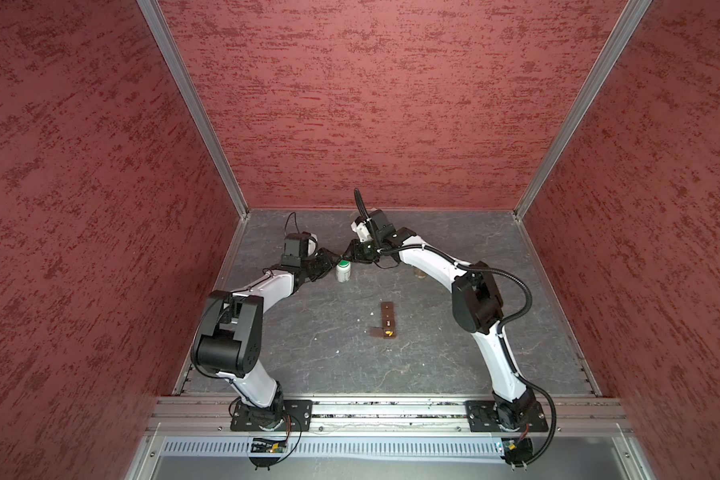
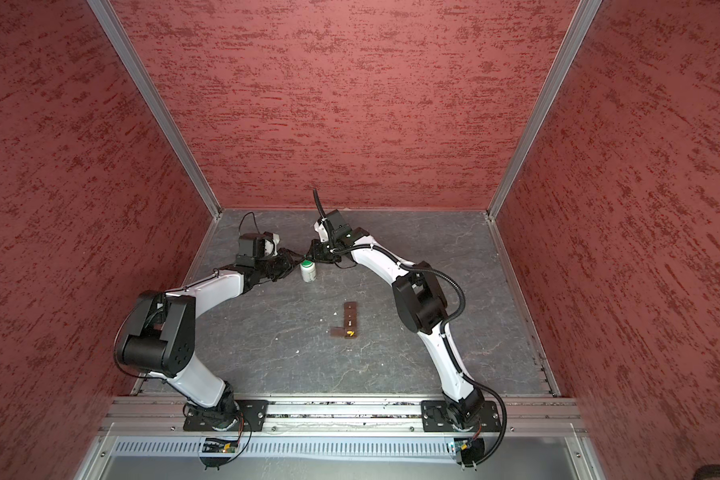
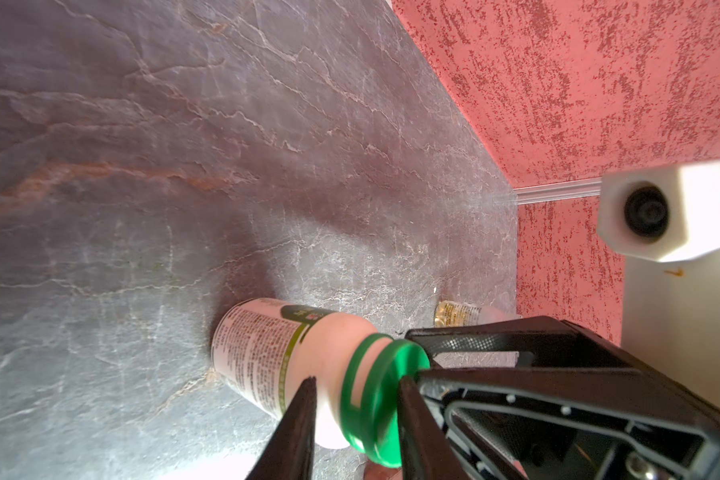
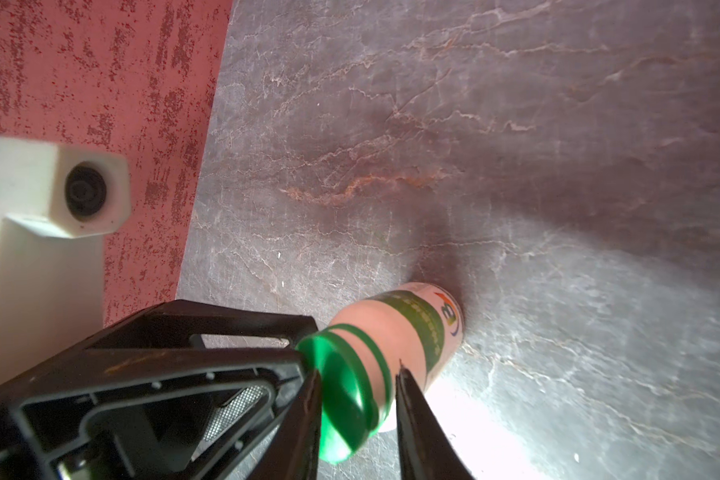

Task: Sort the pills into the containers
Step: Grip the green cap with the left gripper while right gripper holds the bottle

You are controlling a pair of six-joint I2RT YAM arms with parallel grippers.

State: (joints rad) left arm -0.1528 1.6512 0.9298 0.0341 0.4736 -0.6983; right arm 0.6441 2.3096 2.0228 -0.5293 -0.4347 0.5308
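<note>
Nearest my bases, mid-counter: the brown pill organizer (image 1: 387, 322) lies flat on the grey counter (image 1: 300, 365), long axis running away from me. The lid of its nearest compartment is flipped open to the left, and one yellow pill (image 1: 389, 333) sits inside. Left of it on the counter is a white speck (image 1: 336, 352), too small to identify.

Farther back, centre: the white bottle (image 1: 343, 274) stands upright on the counter with its green cap (image 1: 343, 263) on. Both tools meet at its top. My left tool (image 3: 356, 378) reaches in from the left and my right tool (image 4: 358, 365) from the right. In both top views their tips almost touch each other just past the cap.

Left wrist view: my fingers (image 3: 300, 415) stand narrowly apart, with the bottle's shoulder and cap showing between them. Right wrist view: much the same, the cap fills the gap between the fingers. For either tool I cannot tell whether the fingers press on the bottle or only sit in front of it, so gripping or not: cannot tell.

Beyond that, to the right: a small clear container (image 3: 458, 313) with yellowish contents stands on the counter, apart from the white bottle. In the top views my right forearm (image 1: 425, 259) hides it partly in the left one and wholly in the right one.

Last: the red textured back wall (image 1: 371, 104).
</note>
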